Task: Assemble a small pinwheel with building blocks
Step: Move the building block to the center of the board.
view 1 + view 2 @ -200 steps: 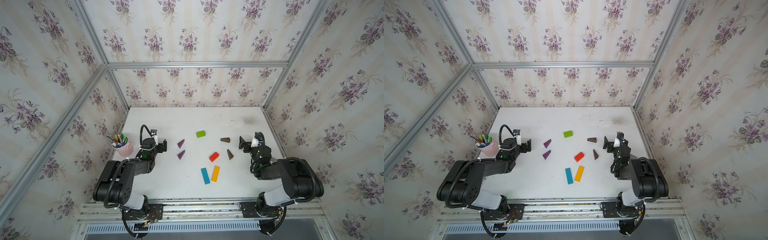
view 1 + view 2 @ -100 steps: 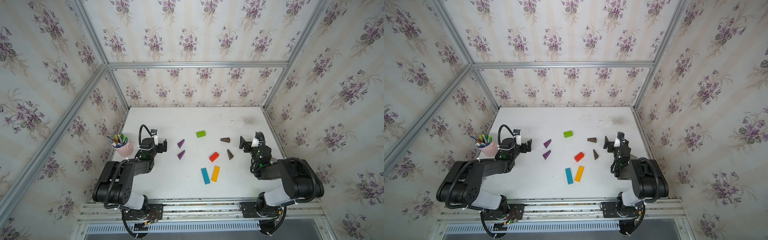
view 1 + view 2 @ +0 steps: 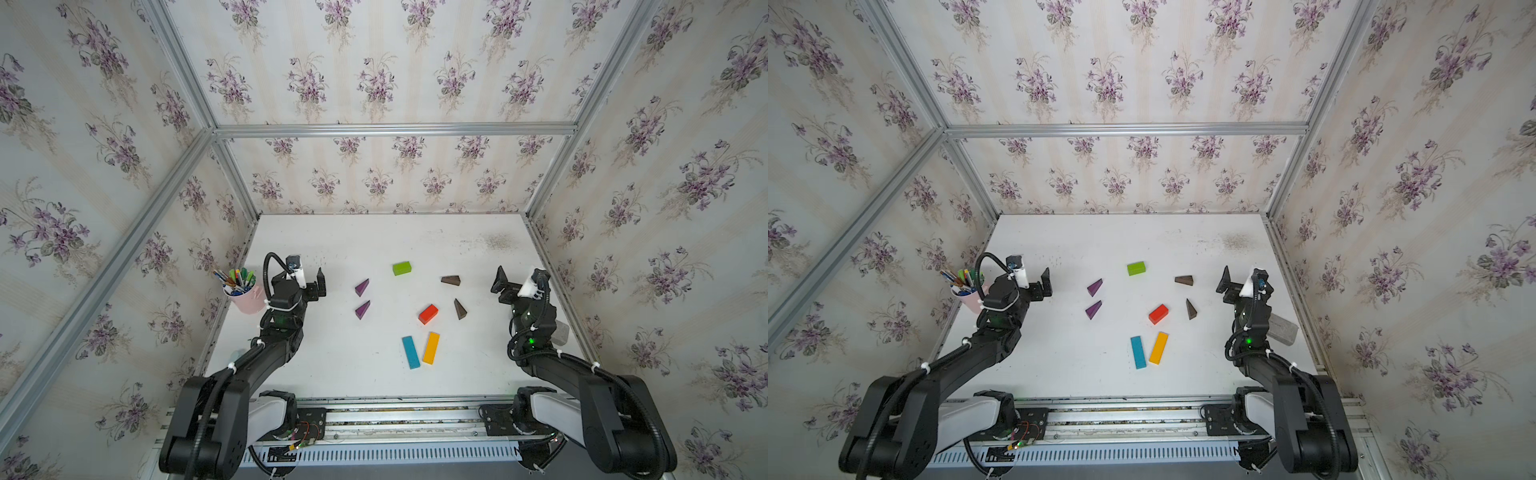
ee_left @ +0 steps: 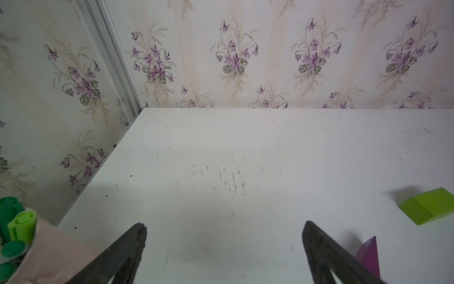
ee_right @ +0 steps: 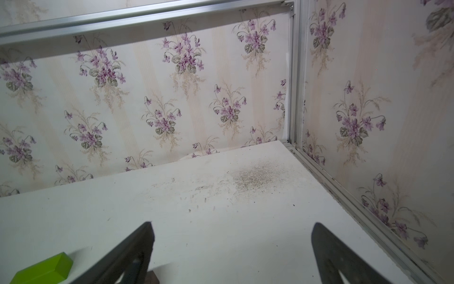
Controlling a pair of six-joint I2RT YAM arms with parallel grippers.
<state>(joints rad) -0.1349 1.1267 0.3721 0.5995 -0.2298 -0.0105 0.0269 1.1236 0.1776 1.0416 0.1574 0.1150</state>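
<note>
Light soft, even and cool, from overhead. No glare. Desk (image 3: 353, 370) reads near-white in both top views, and the building blocks (image 3: 428, 313) throw only short, faint shadows. Top views are sharp at centre; the frame rails (image 3: 395, 129) splay and the wallpaper (image 3: 1453, 187) stretches toward the edges. In the left wrist view there is broad grey shade between the dark, soft-edged left jaws. In the right wrist view the side wall (image 5: 437, 22) is blurred and washed out.

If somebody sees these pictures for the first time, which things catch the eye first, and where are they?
Bright blocks lie scattered in the middle of the white table. A pink cup of pens stands at the table's left edge, beside the left pincer; it and the right pincer are open and empty. Violet-flowered wallpaper covers the walls around.
</note>
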